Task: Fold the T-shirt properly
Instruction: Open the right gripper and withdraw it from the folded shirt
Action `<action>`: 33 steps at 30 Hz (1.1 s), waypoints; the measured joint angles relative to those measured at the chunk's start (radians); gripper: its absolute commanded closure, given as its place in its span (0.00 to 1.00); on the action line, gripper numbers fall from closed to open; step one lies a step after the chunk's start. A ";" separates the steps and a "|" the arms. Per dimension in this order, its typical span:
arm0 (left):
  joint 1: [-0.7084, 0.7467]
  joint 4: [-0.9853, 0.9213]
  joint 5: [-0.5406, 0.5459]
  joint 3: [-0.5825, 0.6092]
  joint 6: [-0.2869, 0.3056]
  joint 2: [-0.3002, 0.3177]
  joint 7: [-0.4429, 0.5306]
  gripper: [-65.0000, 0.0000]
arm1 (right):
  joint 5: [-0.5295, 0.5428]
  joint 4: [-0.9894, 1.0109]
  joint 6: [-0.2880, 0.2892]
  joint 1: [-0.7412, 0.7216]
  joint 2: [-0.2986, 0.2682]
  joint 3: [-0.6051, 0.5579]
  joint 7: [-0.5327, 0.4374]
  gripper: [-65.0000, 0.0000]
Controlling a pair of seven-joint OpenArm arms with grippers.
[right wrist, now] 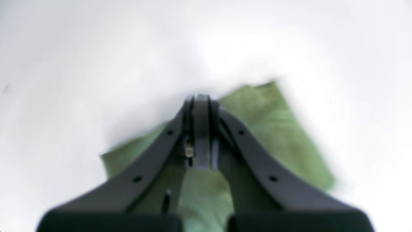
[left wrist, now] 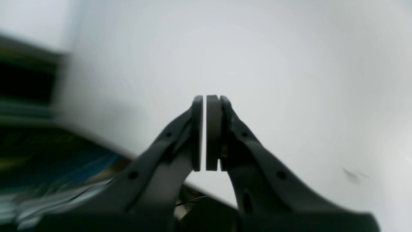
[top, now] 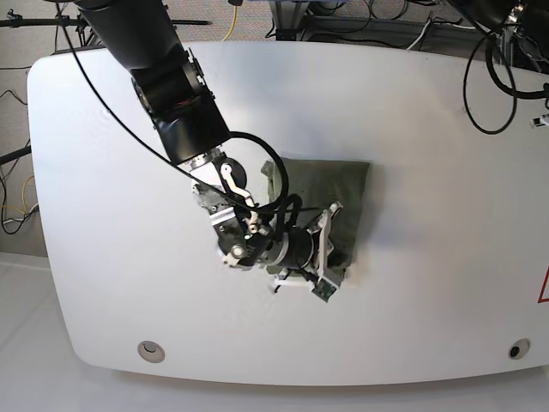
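Observation:
The olive-green T-shirt [top: 330, 184] lies as a folded rectangle in the middle of the white table [top: 429, 129]. My right arm [top: 184, 103] reaches from the back left, and its wrist hangs over the shirt's front half, hiding that part. In the right wrist view the right gripper [right wrist: 201, 96] is shut, with no cloth showing between its fingers. Its tips sit just past the edge of the T-shirt [right wrist: 273, 129], which spreads out beneath it. The left gripper [left wrist: 206, 96] is shut with nothing in it, above bare white table. No shirt shows in the blurred left wrist view.
Cables [top: 489, 77] drape over the table's back right corner. Two round holes [top: 151, 348] [top: 515, 349] sit near the front edge. The left wrist view shows the table's edge with dark, blurred clutter [left wrist: 38, 154] beyond it, and a small dark mark [left wrist: 352, 175] on the surface.

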State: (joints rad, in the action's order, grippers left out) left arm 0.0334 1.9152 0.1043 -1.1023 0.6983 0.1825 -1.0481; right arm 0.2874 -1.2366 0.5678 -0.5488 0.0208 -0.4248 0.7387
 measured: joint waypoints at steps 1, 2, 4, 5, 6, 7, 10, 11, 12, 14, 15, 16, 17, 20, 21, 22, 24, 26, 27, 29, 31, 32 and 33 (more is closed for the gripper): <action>-0.009 0.000 -0.003 -0.009 -0.003 0.005 -0.001 1.00 | 0.001 -0.033 0.001 0.003 -0.006 0.008 0.018 1.00; -0.014 0.000 -0.004 -0.017 -0.002 0.012 -0.006 1.00 | 0.000 -0.078 0.000 0.010 -0.015 0.022 0.046 1.00; -0.021 0.000 -0.001 -0.026 -0.001 0.032 -0.010 1.00 | 0.001 -0.160 0.001 0.026 -0.033 0.046 0.082 1.00; -0.027 0.000 0.006 -0.034 0.002 0.045 -0.007 1.00 | 0.000 -0.215 0.001 0.038 -0.042 0.065 0.114 1.00; -0.032 0.000 0.009 -0.042 0.001 0.055 -0.005 1.00 | 0.005 -0.251 0.001 0.049 -0.050 0.079 0.125 1.00; -0.037 0.000 0.011 -0.055 0.002 0.068 0.002 1.00 | 0.006 -0.304 0.005 0.066 -0.060 0.110 0.155 1.00; -0.035 0.000 0.009 -0.095 0.001 0.093 0.008 1.00 | 0.015 -0.399 -0.004 0.114 -0.077 0.203 0.194 1.00; -0.031 0.000 0.007 -0.107 0.001 0.095 0.007 1.00 | 0.015 -0.413 -0.016 0.132 -0.087 0.227 0.200 1.00; -0.026 0.000 0.004 -0.122 0.001 0.097 0.003 1.00 | 0.015 -0.431 -0.037 0.154 -0.105 0.260 0.201 1.00; -0.010 0.000 -0.006 -0.148 0.001 0.099 -0.006 1.00 | 0.014 -0.462 -0.053 0.208 -0.148 0.308 0.195 1.00; 0.002 -0.001 -0.005 -0.163 0.002 0.101 -0.007 1.00 | 0.013 -0.486 -0.066 0.249 -0.175 0.336 0.187 1.00; 0.012 -0.001 -0.003 -0.172 0.002 0.104 -0.007 1.00 | 0.011 -0.507 -0.076 0.288 -0.199 0.355 0.183 1.00; 0.025 -0.001 0.002 -0.187 0.002 0.105 -0.005 1.00 | -0.002 -0.538 -0.102 0.332 -0.221 0.381 0.183 1.00; 0.058 -0.001 0.001 -0.228 0.002 0.105 -0.005 1.00 | -0.010 -0.629 -0.108 0.449 -0.269 0.468 0.190 1.00; 0.066 -0.001 0.001 -0.237 0.002 0.104 -0.006 1.00 | -0.003 -0.651 -0.108 0.479 -0.278 0.490 0.188 1.00; 0.079 -0.001 0.001 -0.250 0.002 0.103 -0.005 1.00 | 0.004 -0.684 -0.110 0.511 -0.287 0.536 0.185 1.00; 0.105 -0.001 0.000 -0.265 0.002 0.102 -0.006 1.00 | 0.009 -0.723 -0.113 0.555 -0.295 0.602 0.169 1.00; 0.136 -0.002 -0.002 -0.280 0.002 0.102 -0.006 1.00 | 0.021 -0.755 -0.110 0.605 -0.295 0.680 0.146 1.00; 0.151 -0.003 -0.002 -0.288 0.002 0.101 -0.003 1.00 | 0.031 -0.764 -0.105 0.633 -0.294 0.739 0.144 1.00; 0.177 -0.003 -0.002 -0.305 0.001 0.087 0.002 1.00 | 0.031 -0.771 -0.099 0.684 -0.292 0.837 0.136 1.00; 0.201 -0.003 -0.006 -0.319 0.001 0.066 0.001 1.00 | 0.019 -0.767 -0.110 0.730 -0.294 0.925 0.158 1.00; 0.214 -0.003 -0.003 -0.327 0.002 0.049 0.001 1.00 | 0.002 -0.763 -0.113 0.758 -0.293 0.985 0.167 1.00; 0.227 -0.003 -0.002 -0.332 0.002 0.037 0.000 1.00 | -0.001 -0.760 -0.113 0.778 -0.293 1.020 0.177 1.00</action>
State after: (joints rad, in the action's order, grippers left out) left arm 0.2600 1.9118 0.1020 -1.4345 0.7002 0.2199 -1.0485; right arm 0.2863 -1.9965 0.4545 0.2291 -0.2726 0.5953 0.9154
